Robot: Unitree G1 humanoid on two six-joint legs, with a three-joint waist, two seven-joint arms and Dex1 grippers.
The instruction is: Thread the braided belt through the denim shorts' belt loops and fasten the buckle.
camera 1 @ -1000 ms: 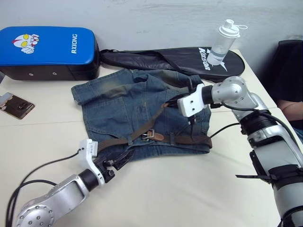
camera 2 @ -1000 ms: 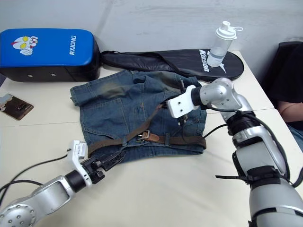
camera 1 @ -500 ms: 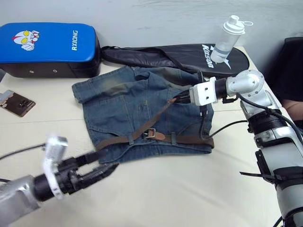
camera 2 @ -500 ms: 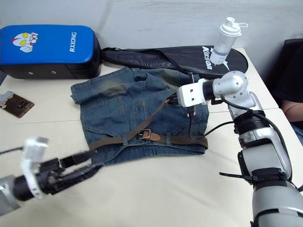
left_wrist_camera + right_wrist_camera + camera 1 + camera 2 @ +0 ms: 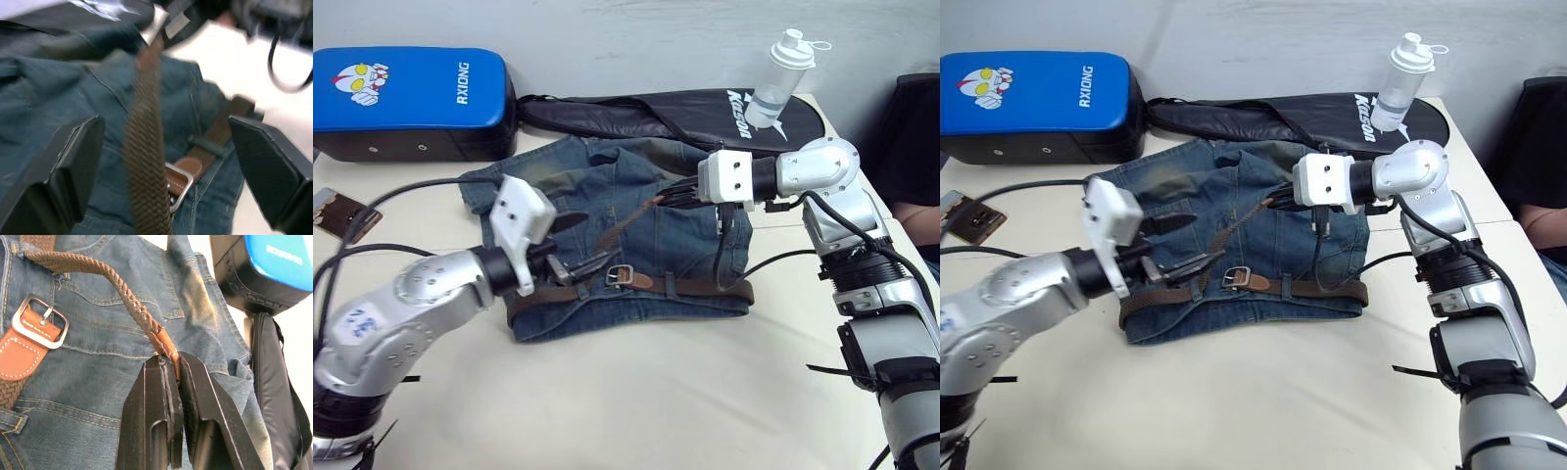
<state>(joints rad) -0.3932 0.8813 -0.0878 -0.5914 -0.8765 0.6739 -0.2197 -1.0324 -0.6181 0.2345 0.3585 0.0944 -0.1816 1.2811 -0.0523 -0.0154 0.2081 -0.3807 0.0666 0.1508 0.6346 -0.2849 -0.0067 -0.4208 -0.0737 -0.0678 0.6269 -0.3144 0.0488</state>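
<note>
The denim shorts lie flat mid-table. The braided belt runs along the waistband under belt loops to the silver buckle. From the belt loop left of the buckle its free end climbs to my right gripper, which is shut on the belt's leather tip. My left gripper hovers open over the shorts' left half. In the left wrist view the raised strand passes between its spread fingers without touching them.
A blue pad sits at the back left, and a black racket bag and a white bottle lie behind the shorts. A small brown item lies at the left edge. A person sits at the far right.
My left arm swung up from the table's front left to above the shorts, and its open fingers now flank the raised strand. My right gripper shifted slightly left and still holds the belt tip.
</note>
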